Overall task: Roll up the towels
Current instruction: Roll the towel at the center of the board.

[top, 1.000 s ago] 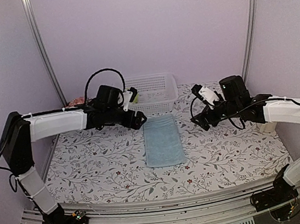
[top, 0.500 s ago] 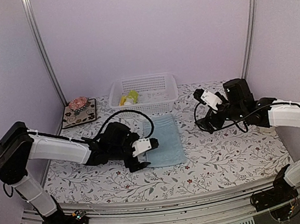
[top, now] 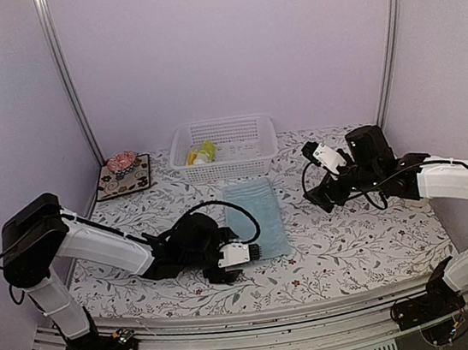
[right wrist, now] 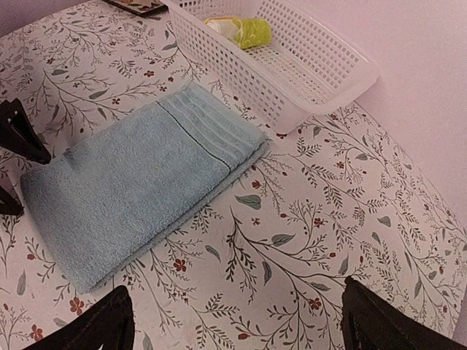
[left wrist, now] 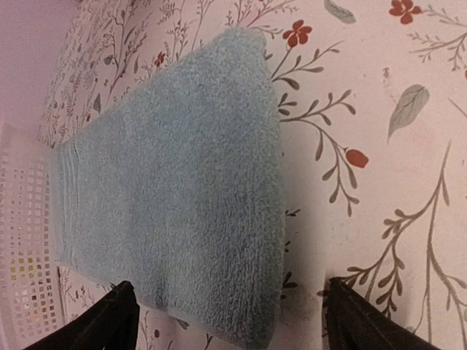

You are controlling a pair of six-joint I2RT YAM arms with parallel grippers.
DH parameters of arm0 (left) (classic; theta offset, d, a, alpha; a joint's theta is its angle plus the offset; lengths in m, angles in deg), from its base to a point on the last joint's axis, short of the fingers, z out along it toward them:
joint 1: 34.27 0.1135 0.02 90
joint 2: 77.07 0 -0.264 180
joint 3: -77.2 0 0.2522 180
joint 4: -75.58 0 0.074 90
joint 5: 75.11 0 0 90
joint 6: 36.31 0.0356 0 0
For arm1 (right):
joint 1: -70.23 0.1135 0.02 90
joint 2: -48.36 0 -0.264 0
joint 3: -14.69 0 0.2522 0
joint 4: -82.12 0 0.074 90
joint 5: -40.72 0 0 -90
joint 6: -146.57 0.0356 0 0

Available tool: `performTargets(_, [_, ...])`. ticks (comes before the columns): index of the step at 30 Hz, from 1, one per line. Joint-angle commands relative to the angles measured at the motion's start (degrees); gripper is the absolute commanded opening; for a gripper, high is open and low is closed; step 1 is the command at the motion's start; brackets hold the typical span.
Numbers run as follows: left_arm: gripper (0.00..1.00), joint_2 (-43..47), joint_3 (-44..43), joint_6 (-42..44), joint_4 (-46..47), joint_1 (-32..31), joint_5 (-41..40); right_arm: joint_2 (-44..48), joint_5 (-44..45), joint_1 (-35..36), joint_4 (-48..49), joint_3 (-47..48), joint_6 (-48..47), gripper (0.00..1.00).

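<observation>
The pale blue towel [top: 254,215] lies flat and folded on the floral table cover, long side running away from me; it also fills the left wrist view [left wrist: 175,197] and shows in the right wrist view [right wrist: 139,182]. My left gripper [top: 251,255] [left wrist: 230,324] is low at the towel's near end, open, with the near left corner between its wide jaws. A rolled yellow-green towel [top: 205,153] [right wrist: 244,30] lies in the white basket [top: 260,141] [right wrist: 328,73]. Open and empty, my right gripper [top: 317,196] [right wrist: 233,324] hovers to the right of the blue towel.
The basket stands at the back centre, just beyond the towel's far end. A dark floral mat [top: 136,181] with a small red object [top: 120,162] sits at the back left. Lilac walls close in the table on three sides.
My left arm has swung from the towel's far end by the basket to its near end and dropped low there. The right gripper has shifted only slightly.
</observation>
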Motion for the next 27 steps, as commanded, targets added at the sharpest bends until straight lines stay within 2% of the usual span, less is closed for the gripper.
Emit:
performTargets(1, [0.84, -3.71, -1.89, 1.44, 2.34, -1.96, -5.58, -1.43, -0.67, 0.47, -0.79, 1.37, 1.42, 0.99])
performTargets(7, [0.67, -5.09, -2.9, 1.7, 1.26, -2.18, -5.96, -1.52, -1.47, 0.92, 0.3, 0.78, -0.02, 0.99])
performTargets(16, [0.15, -6.6, -6.45, -0.25, -5.13, -1.88, -2.83, -0.36, -7.42, 3.61, 9.54, -6.45, -10.99, 0.99])
performTargets(18, [0.08, -6.51, -7.4, -1.19, -7.39, -1.57, -1.1, 0.01, -13.08, 4.23, 9.01, -7.19, -15.29, 0.95])
performTargets(20, [0.04, -6.36, -8.51, -2.23, -9.88, -1.06, 0.79, 0.11, -14.63, 5.58, 9.48, -8.27, -19.25, 0.94])
performTargets(27, [0.03, -6.33, -12.07, -5.94, -16.76, 2.23, 8.71, -3.95, -13.5, 11.63, 11.76, -10.82, -27.33, 0.94])
